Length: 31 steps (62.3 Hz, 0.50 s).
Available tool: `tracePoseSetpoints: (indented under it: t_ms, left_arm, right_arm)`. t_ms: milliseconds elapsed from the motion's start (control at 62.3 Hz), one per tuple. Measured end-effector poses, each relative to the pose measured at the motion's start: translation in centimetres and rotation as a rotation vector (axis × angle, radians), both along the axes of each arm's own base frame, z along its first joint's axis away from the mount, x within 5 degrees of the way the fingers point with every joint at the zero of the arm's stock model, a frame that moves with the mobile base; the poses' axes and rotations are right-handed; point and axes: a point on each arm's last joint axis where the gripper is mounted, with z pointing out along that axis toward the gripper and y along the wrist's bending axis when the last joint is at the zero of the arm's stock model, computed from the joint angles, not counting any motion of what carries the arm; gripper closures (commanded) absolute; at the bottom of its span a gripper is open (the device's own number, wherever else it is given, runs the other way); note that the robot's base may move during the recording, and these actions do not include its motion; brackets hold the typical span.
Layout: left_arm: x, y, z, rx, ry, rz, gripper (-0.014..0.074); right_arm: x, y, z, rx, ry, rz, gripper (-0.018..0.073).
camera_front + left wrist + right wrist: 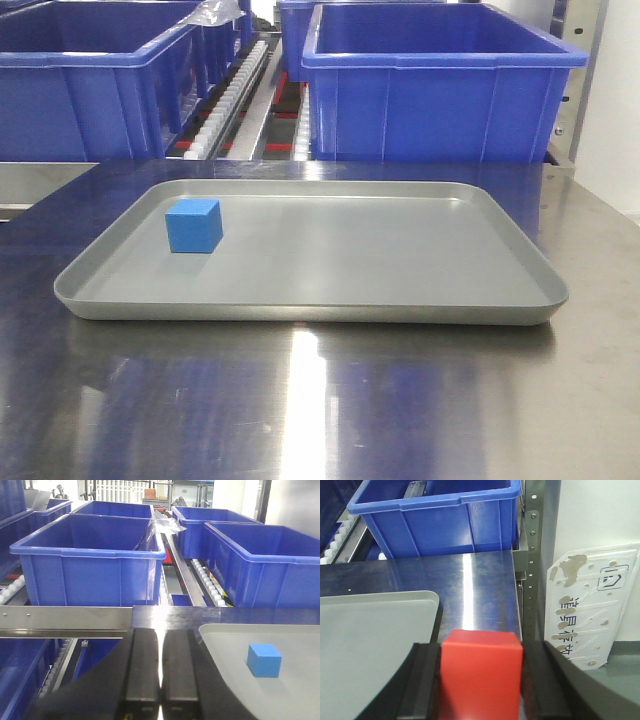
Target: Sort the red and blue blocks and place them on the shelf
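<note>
The red block (pixel 481 672) is gripped between the dark fingers (pixel 422 682) of the right claw (pixel 481 680) and is seen over the steel tabletop (pixel 470 575), just beside the near corner of the grey tray (pixel 370 630). The blue block (pixel 194 225) is set flat in that tray, toward its left rear corner and apart from the rim. The left claw (pixel 160 675) is slightly open, its two fingers a narrow gap apart, left of the tray. Behind the tabletop, the shelf (pixel 262 110) is loaded with big blue bins (pixel 440 90) that are carried on white roller tracks (pixel 207 580). Its flat steel front rail (pixel 65 620) is seen below the nearest bin. A scuffed white board (pixel 592 610) is propped to the right of the tabletop.
</note>
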Motion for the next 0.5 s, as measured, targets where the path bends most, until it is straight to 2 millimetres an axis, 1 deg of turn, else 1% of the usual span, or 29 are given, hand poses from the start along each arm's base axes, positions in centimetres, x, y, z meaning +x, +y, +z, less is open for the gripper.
tracePoseSetpoints:
  t_ms: [498]
  left_arm:
    - [0.00,0.00,0.00,0.000,0.000,0.000,0.0473]
  right_arm:
    - [0.00,0.00,-0.02,0.000,0.002,0.000,0.0510]
